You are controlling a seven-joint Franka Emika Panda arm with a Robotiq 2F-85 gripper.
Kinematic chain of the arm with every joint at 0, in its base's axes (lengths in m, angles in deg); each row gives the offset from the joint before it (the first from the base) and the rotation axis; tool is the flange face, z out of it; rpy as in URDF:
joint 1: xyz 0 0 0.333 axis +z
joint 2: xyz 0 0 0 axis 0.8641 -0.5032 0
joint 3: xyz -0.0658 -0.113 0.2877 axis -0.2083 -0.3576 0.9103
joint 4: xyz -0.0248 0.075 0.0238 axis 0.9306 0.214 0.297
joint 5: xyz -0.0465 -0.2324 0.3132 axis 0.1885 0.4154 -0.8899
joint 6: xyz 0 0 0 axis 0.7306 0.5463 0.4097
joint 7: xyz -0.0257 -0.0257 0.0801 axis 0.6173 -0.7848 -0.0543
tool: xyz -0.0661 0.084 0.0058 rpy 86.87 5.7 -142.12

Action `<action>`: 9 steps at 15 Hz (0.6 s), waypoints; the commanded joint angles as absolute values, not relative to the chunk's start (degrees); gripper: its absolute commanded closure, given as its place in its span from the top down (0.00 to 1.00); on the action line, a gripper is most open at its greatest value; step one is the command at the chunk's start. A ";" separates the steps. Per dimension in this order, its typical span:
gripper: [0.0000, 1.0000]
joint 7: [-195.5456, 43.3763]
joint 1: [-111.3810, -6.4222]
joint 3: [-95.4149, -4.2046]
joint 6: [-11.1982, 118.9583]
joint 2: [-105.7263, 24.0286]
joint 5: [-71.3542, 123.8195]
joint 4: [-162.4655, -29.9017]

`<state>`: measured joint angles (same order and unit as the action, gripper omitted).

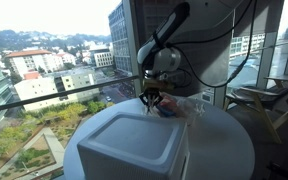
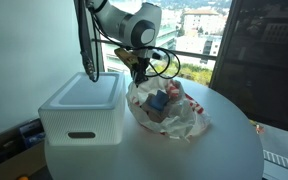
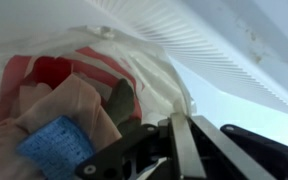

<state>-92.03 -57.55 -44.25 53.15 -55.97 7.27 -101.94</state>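
Note:
My gripper hangs over the left edge of a clear plastic bag on a round white table, right beside a white lidded bin. In the wrist view the two fingers are pressed together, and the bag's thin white plastic appears pinched at their tips. The bag holds a blue spongy piece, red and pink cloth and something dark green. In an exterior view the gripper sits between the bin and the bag.
The bin takes up one side of the table. Large windows and a railing stand close behind the table, with a city view beyond. Cables trail from the arm. A dark panel stands beside the table.

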 commanded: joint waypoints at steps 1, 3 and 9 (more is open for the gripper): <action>0.04 -90.01 -60.76 -42.05 47.71 -46.24 -0.56 -107.89; 0.04 -91.47 -59.61 -43.82 50.24 -41.78 -0.18 -111.46; 0.01 -96.36 -57.17 -47.14 53.80 -41.45 12.37 -115.26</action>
<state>-93.64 -59.08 -45.70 49.52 -40.63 7.46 -112.48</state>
